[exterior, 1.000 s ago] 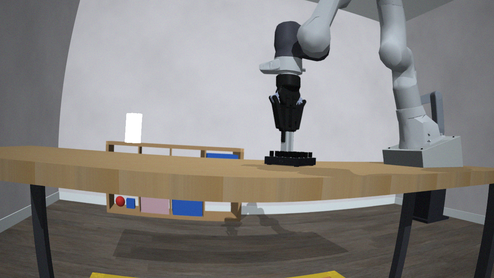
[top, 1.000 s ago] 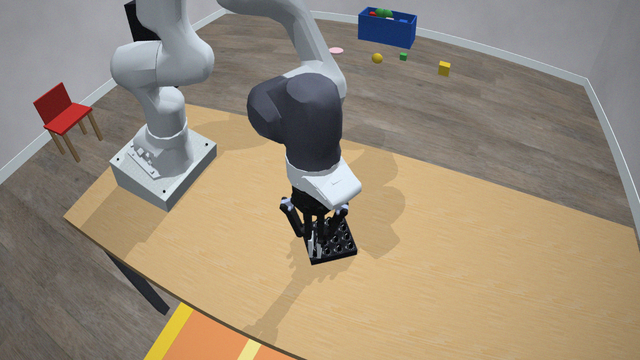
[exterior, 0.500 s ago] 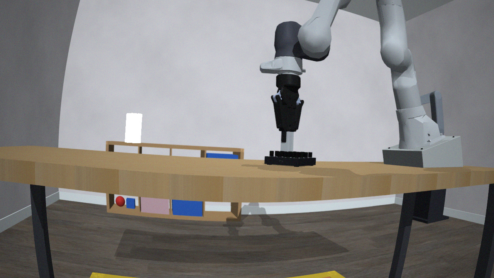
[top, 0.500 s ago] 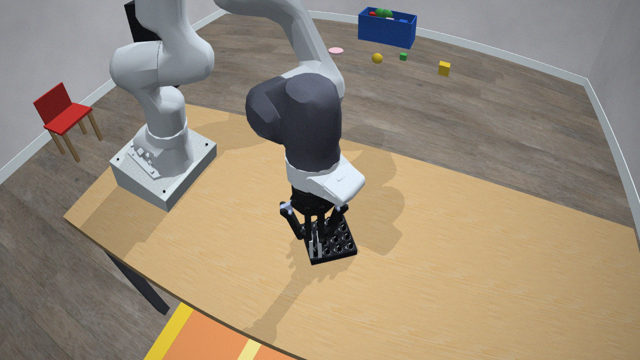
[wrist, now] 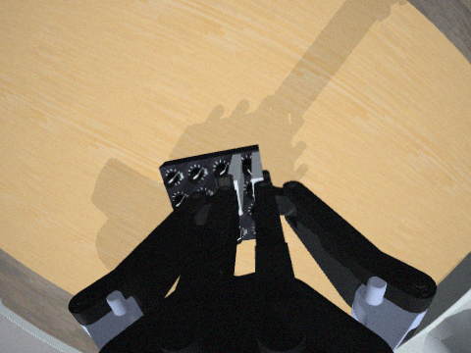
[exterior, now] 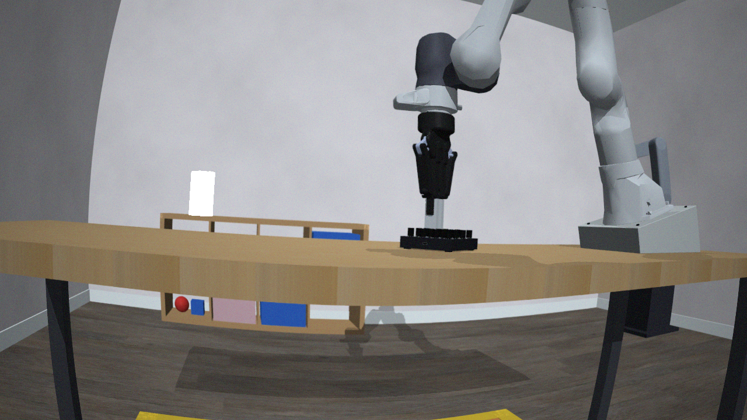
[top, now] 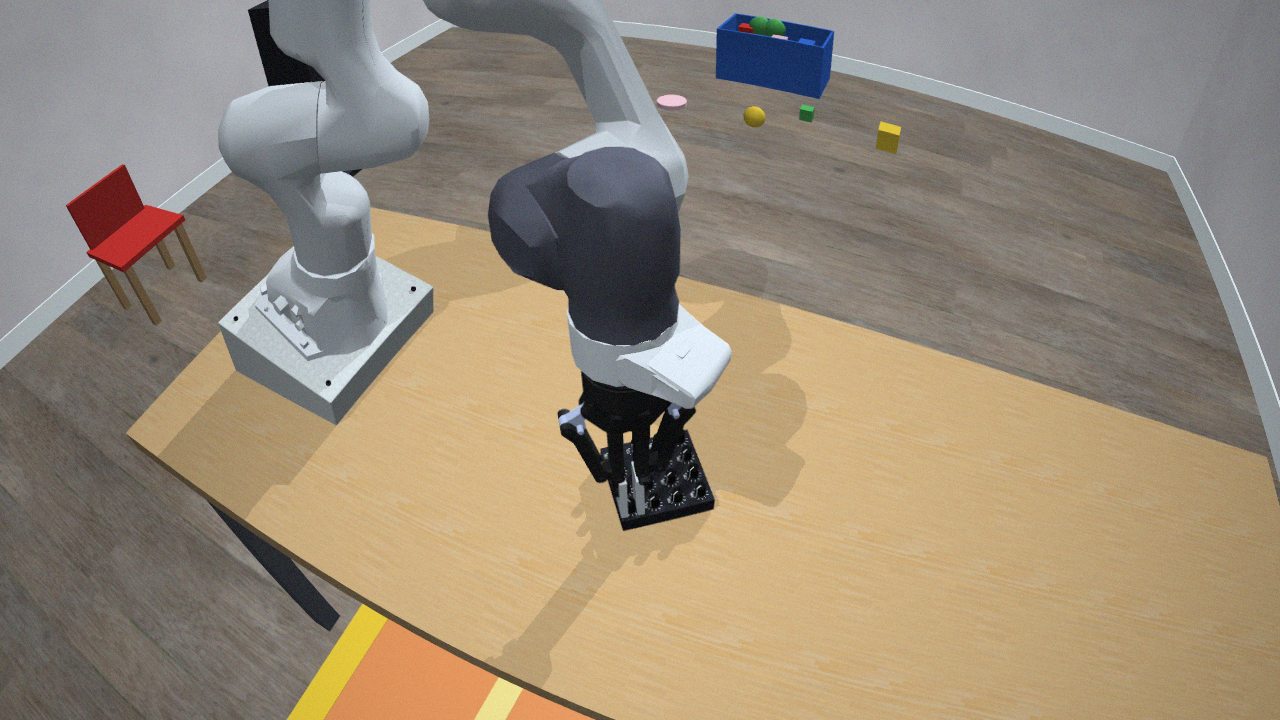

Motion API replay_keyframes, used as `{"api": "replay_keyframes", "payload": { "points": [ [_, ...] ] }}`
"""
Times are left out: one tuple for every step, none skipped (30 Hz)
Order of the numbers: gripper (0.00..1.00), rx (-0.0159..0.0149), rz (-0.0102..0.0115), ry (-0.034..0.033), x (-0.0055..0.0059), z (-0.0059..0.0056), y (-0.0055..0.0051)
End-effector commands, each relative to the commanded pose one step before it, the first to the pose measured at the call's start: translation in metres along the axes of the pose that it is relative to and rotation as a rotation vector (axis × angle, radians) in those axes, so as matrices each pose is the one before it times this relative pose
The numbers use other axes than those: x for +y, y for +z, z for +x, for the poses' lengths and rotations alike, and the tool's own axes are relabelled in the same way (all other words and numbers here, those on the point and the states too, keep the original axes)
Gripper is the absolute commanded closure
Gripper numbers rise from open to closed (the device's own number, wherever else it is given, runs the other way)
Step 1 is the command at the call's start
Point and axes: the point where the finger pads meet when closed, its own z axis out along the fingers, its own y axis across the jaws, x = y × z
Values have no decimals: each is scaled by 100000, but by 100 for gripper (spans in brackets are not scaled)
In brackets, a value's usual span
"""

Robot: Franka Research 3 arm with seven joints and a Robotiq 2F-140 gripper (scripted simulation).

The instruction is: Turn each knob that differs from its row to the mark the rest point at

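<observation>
The black knob box stands on its feet on the wooden table, near the middle. My gripper points straight down over the box's edge nearest the top camera. Its fingers are shut on a knob in the outer column at that edge. The fingers hide most of this knob, so I cannot read its white line or its name. Other knobs show in rows beside the fingers. Their marks are too small to read.
The robot's base stands at the table's far left corner. A wooden shelf stands behind the table. A red chair, a blue bin and small toys are on the floor, away from the table.
</observation>
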Motion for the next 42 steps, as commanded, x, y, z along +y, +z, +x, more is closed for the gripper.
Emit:
{"api": "replay_keyframes", "payload": {
  "points": [
    [95,105,829,-5024,-8,106,17],
    [95,0,0,-34,0,0,0],
    [95,0,0,-16,0,0,0],
    [95,0,0,-5,0,0,0],
    [95,0,0,-1,0,0,0],
    [95,0,0,0,0,0,0],
    [95,0,0,0,0,0,0],
    [95,0,0,0,0,0,0],
    [95,0,0,0,0,0,0],
    [95,0,0,0,0,0,0],
    [95,0,0,0,0,0,0],
    [95,0,0,0,0,0,0],
    [95,0,0,0,0,0,0],
    [95,0,0,0,0,0,0],
    [95,0,0,0,0,0,0],
    [95,0,0,0,0,0,0],
    [88,0,0,0,0,0,0],
    [88,0,0,0,0,0,0],
    [88,0,0,0,0,0,0],
    [88,0,0,0,0,0,0],
    [88,0,0,0,0,0,0],
    [88,0,0,0,0,0,0],
    [88,0,0,0,0,0,0],
    [88,0,0,0,0,0,0],
    [88,0,0,0,0,0,0],
    [88,0,0,0,0,0,0],
    [88,0,0,0,0,0,0],
    [88,0,0,0,0,0,0],
    [88,0,0,0,0,0,0],
    [88,0,0,0,0,0,0],
    [88,0,0,0,0,0,0],
    [88,0,0,0,0,0,0],
    [88,0,0,0,0,0,0],
    [88,0,0,0,0,0,0],
    [88,0,0,0,0,0,0],
    [88,0,0,0,0,0,0],
    [88,0,0,0,0,0,-2],
    [88,0,0,0,0,0,-16],
    [88,-1,1,0,0,0,-40],
    [88,-1,1,0,0,0,-71],
    [88,-1,1,0,0,0,-106],
    [88,0,0,0,0,0,0]
  ]
}}
